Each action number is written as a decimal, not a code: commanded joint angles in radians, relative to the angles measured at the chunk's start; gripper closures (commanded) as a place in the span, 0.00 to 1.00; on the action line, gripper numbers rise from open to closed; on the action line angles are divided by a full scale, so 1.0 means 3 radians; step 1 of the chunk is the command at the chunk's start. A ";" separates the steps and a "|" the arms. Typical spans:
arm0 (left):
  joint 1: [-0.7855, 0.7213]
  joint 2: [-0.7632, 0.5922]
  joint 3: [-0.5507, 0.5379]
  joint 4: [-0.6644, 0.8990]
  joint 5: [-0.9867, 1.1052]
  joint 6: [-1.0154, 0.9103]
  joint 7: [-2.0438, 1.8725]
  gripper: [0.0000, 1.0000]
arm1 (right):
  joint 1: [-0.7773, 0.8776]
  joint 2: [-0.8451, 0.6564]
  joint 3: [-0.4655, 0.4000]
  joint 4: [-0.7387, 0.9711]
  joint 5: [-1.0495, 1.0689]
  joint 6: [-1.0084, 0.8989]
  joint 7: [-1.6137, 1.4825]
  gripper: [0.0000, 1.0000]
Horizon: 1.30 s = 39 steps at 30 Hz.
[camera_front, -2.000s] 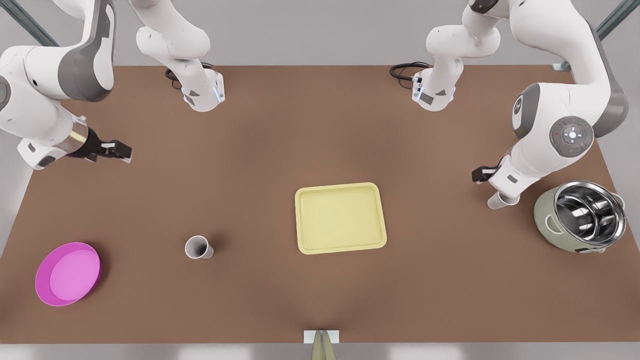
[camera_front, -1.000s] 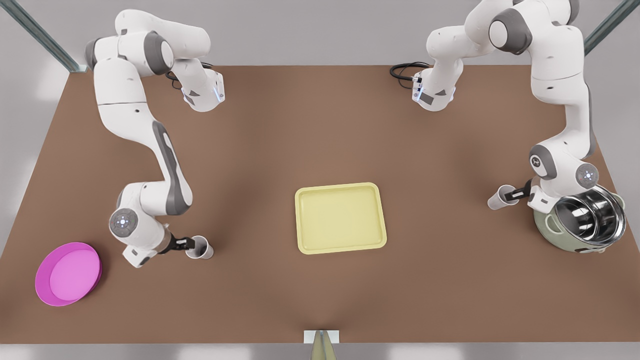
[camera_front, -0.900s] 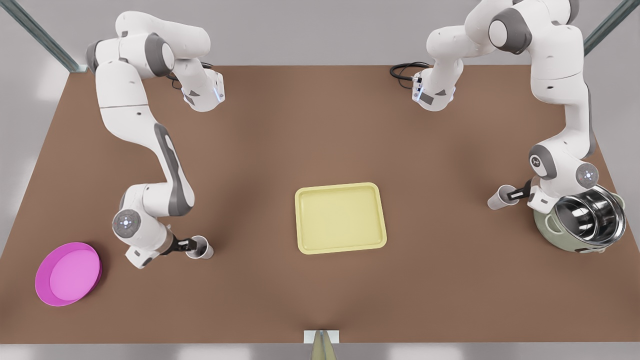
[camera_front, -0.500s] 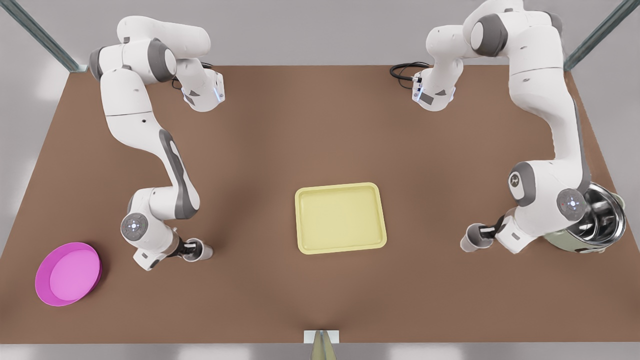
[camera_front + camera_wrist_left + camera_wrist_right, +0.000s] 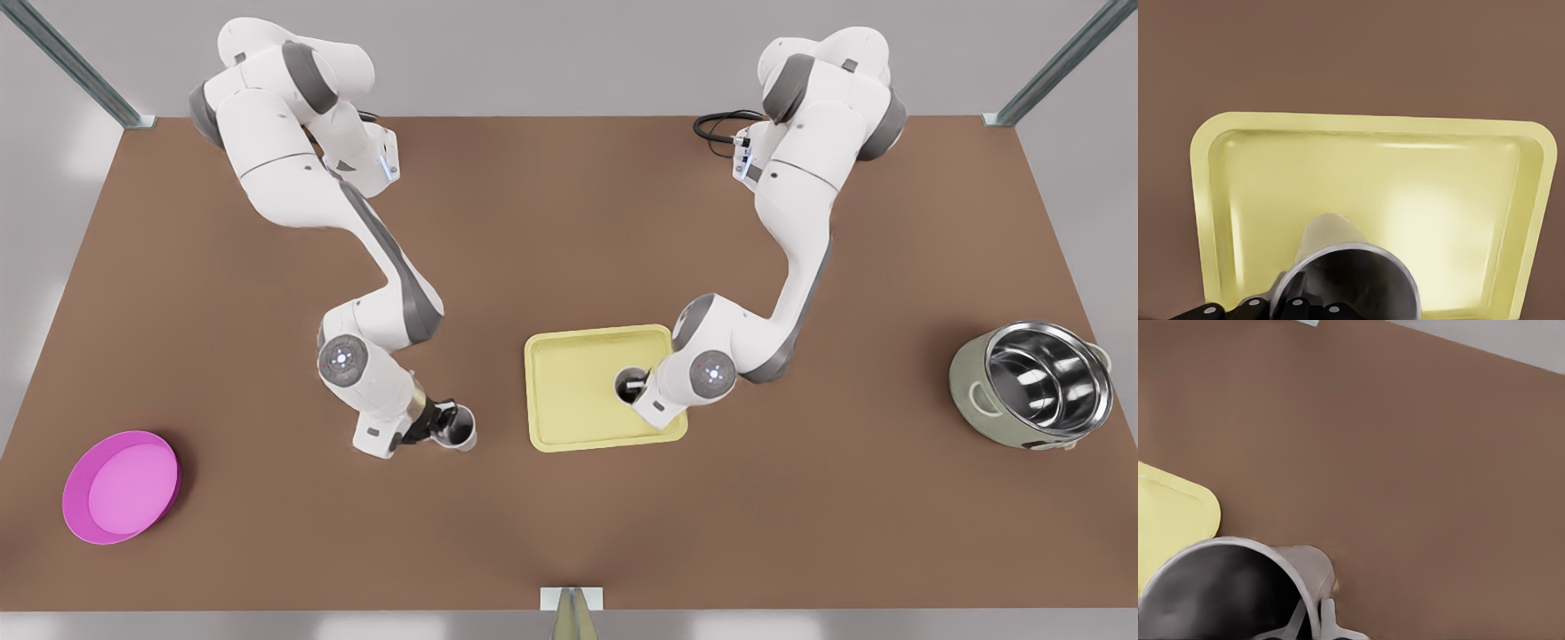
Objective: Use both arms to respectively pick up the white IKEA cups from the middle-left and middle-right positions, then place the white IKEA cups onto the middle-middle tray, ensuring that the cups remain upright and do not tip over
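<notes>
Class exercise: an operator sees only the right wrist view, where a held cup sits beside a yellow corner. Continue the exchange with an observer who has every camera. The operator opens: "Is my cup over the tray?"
Observer: No. In the front view the left gripper holds the right cup over the tray, nearer the end on the front view's right.
Operator: Where is my cup?
Observer: The right gripper holds the left cup over the bare table, short of the tray's rim on the front view's left.
Operator: What else is out there?
Observer: A pot and a pink bowl, at opposite ends, far from both cups.
</notes>
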 commanded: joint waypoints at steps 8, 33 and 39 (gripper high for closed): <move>0.0019 0.0000 -0.0035 -0.0231 -0.0030 0.0406 -0.1877 0.74 | 0.0700 0.0387 0.0132 0.0294 -0.0010 0.0130 0.0073 0.79; 0.0801 -0.1467 0.0420 0.0408 0.0717 -0.2437 0.1938 0.00 | 0.0306 -0.0144 0.0157 0.0411 0.0118 -0.1709 0.0461 0.00; 0.0816 -0.1518 0.0160 0.0224 0.0650 -0.2780 0.1851 0.00 | 0.0030 -0.0548 -0.0497 0.0805 -0.0649 -0.2672 0.0968 0.00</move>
